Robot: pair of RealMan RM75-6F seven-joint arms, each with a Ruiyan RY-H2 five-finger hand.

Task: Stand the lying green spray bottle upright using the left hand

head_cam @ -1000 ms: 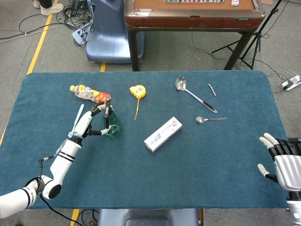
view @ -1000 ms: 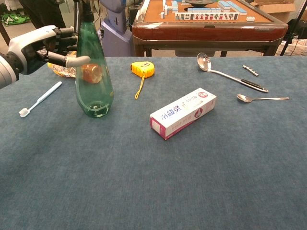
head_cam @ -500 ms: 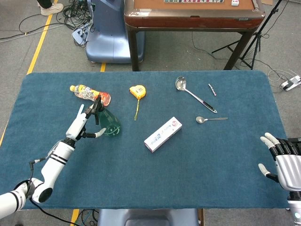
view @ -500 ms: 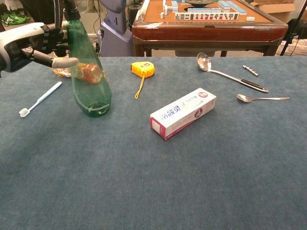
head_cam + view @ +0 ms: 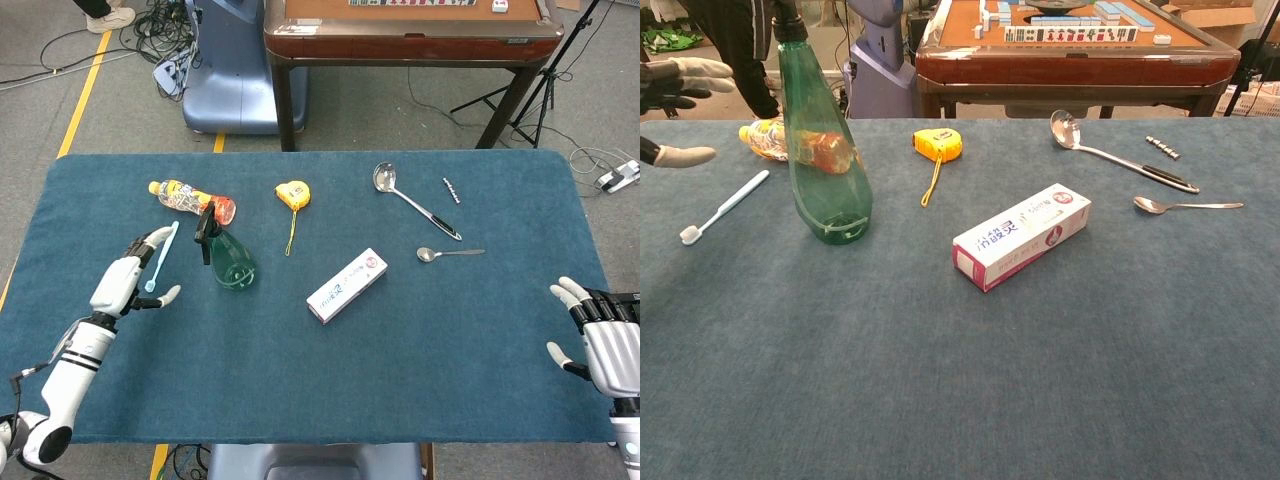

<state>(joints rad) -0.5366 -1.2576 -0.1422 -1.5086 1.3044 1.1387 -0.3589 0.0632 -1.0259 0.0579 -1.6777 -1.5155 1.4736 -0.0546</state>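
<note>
Stands on its base near the table's left side: green spray bottle [image 5: 825, 150], likely light, smooth, top-heavy; best gripped mid-body. Beside it, clear of it, left hand [image 5: 130, 275], fingers spread, empty

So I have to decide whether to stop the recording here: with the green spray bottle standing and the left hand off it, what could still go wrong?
The green spray bottle stands upright on its base, steady by itself. The left hand, open, hovers close beside it over the toothbrush; a careless retreat could knock either. If it falls, the orange drink bottle lying right behind could get hit.
</note>
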